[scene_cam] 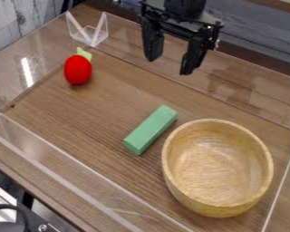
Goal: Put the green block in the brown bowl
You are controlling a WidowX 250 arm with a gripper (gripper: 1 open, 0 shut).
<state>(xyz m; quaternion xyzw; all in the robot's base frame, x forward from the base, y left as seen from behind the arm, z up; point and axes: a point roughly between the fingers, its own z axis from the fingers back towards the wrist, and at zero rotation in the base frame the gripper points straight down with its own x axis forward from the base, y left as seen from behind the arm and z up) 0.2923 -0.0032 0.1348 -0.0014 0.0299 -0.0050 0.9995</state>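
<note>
Wooden tabletop point(75, 113) within clear acrylic walls. Green block point(151, 130): flat on the table, just left of the brown bowl point(217, 166), apparently not touching. Red round object point(77, 69): far left. Black gripper point(169, 53): raised at rear, jaws wide apart, holding nothing.
</note>
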